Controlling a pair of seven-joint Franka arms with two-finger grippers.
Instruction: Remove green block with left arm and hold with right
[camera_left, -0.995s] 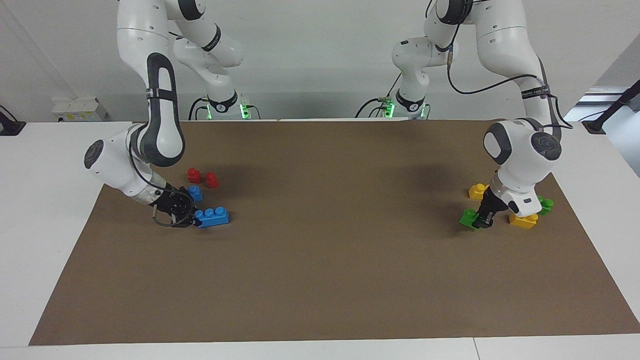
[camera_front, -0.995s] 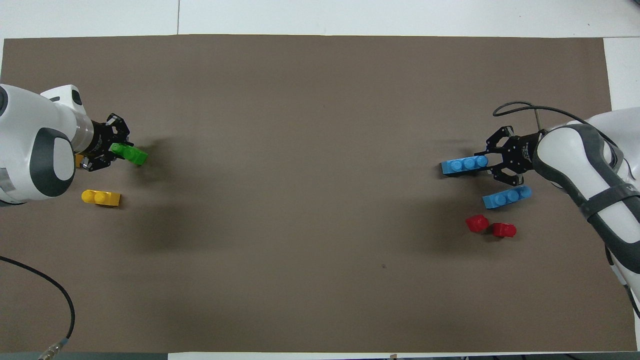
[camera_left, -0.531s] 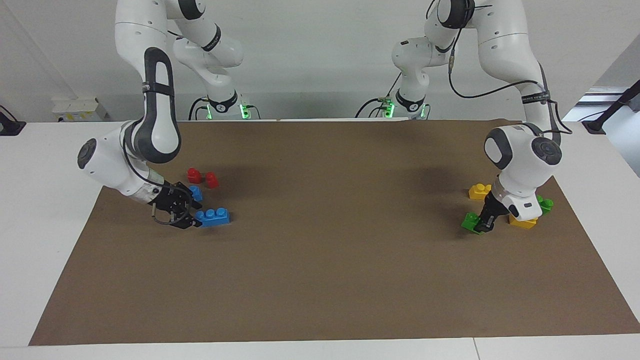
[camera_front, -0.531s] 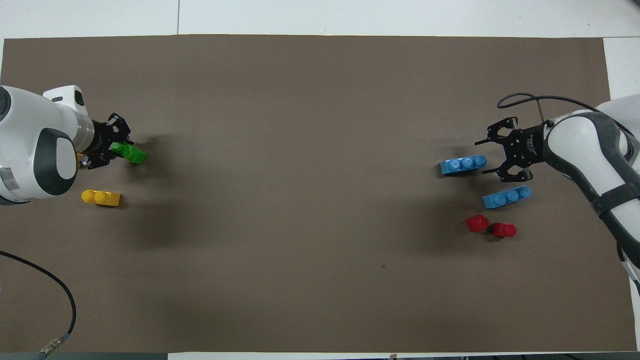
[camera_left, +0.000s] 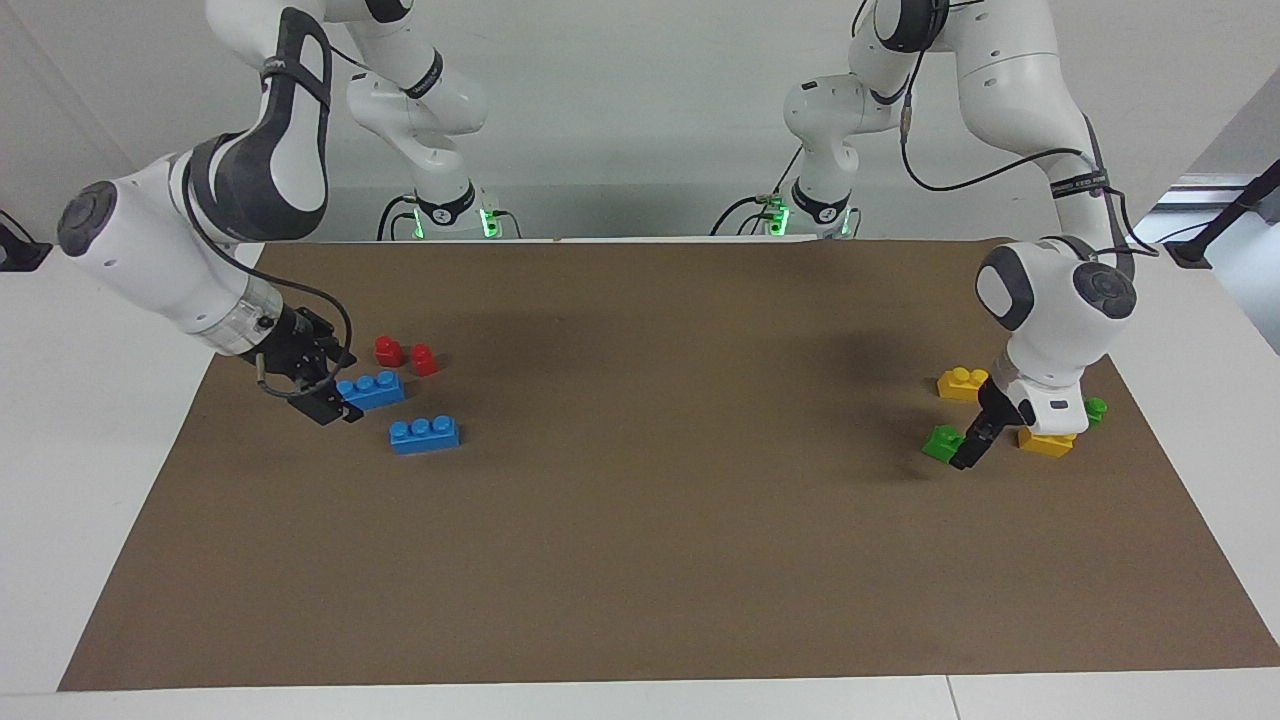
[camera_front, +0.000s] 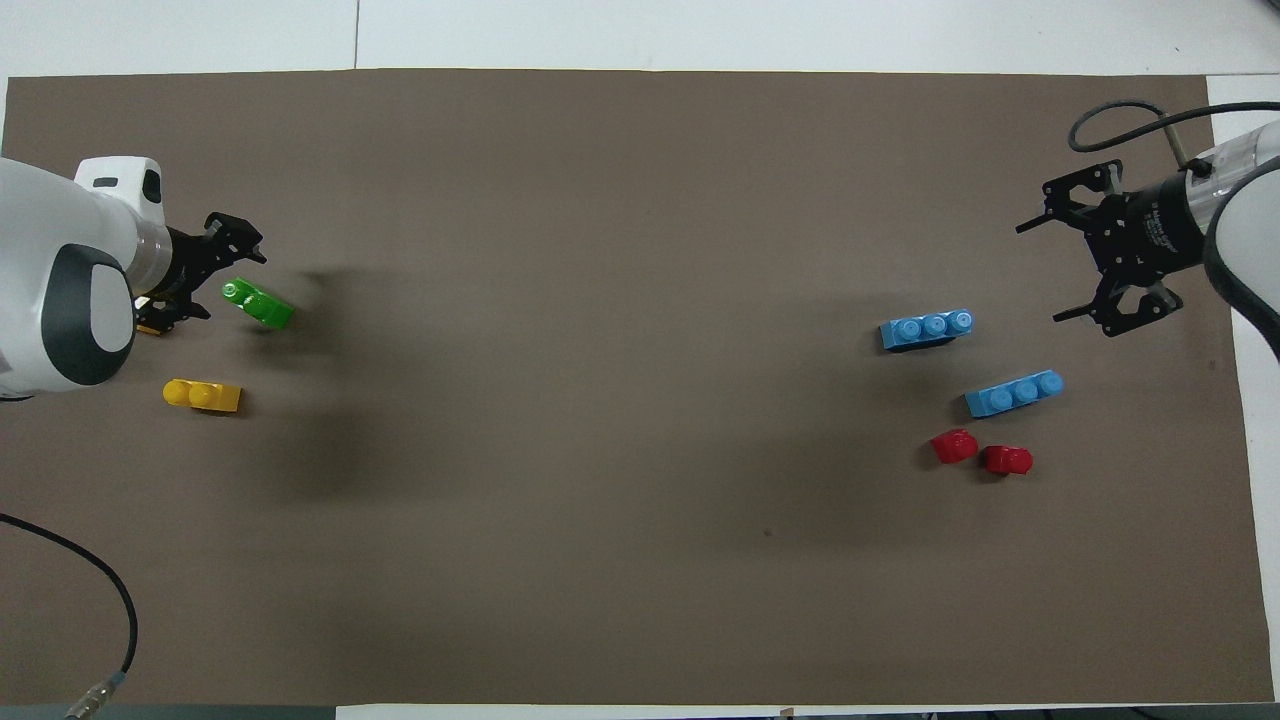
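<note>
Where the brown paper mat (camera_left: 640, 560) covered the table, the lot stood as follows

Green block (camera_front: 258, 303): two-stud brick, lying free on the mat at the left arm's end, held by neither arm. A second green brick (camera_left: 1094, 409) showed partly past the left arm's wrist in the facing view.

Left gripper (camera_front: 205, 270): low over the mat just beside the green block, fingers spread apart, nothing between them.

Right gripper (camera_front: 1085, 250): raised at the right arm's end of the table, over the mat's edge, fingers spread wide and empty.

Yellow bricks: one (camera_front: 203, 395) nearer the robots than the green block; another (camera_left: 1046, 442) under the left arm's wrist, mostly hidden from above.

Blue bricks, three studs each: one (camera_front: 927, 329) farther from the robots, one (camera_front: 1013, 393) nearer, both flat on the mat, well apart from the green block.

Red pieces: two small ones (camera_front: 955, 446) (camera_front: 1008, 460) side by side, nearer the robots than the blue bricks
</note>
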